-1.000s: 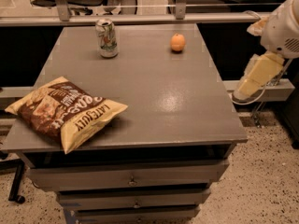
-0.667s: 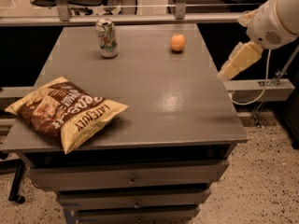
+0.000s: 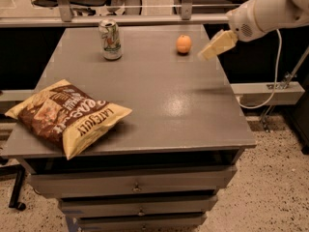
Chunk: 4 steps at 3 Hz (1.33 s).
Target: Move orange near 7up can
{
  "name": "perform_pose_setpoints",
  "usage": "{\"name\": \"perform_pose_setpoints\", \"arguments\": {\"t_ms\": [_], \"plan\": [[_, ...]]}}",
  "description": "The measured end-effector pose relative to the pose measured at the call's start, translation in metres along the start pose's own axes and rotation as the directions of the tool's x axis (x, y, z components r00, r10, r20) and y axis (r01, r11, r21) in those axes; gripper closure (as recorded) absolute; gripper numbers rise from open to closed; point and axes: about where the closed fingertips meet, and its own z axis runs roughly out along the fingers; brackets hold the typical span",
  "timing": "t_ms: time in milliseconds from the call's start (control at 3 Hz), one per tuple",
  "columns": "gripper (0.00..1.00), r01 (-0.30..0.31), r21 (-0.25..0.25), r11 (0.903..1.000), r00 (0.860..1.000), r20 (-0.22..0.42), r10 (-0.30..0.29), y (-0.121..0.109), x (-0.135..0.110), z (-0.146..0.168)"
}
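1. Beside the far right edge of the grey table [image 3: 159, 105], the gripper [image 3: 215, 46] is seen as a pale yellowish wedge hanging above the surface, just right of the orange [image 3: 183, 44] and apart from it; whether it is wide or narrow cannot be told.
2. The smooth white arm [image 3: 265, 11] is cut off at the top right of the view.
3. The orange, small, round and matte, is set near the far edge, right of centre, well apart from the 7up can [image 3: 110, 39].
4. The 7up can, upright and cylindrical with a shiny metal top, is placed near the far left corner.
5. A crinkled brown-and-yellow chip bag [image 3: 67, 116] is laid at the near left corner; its print is hard to read.
6. A dull sheen is shown on the flat table top; the drawers [image 3: 135, 182] beneath are partly cut off at the bottom.
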Motion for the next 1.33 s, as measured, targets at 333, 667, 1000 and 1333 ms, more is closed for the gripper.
{"name": "perform_pose_setpoints", "arguments": {"t_ms": [333, 667, 1000, 1333], "plan": [[0.00, -0.058, -0.009, 0.9983, 0.997, 0.045, 0.058, -0.022, -0.005, 0.046], [0.00, -0.118, -0.042, 0.9922, 0.990, 0.079, 0.121, -0.030, -0.008, 0.086], [0.00, -0.154, -0.080, 0.9848, 0.981, 0.111, 0.162, -0.030, -0.014, 0.118], [0.00, -0.182, -0.102, 0.9780, 0.973, 0.123, 0.194, -0.031, -0.013, 0.136]]}}
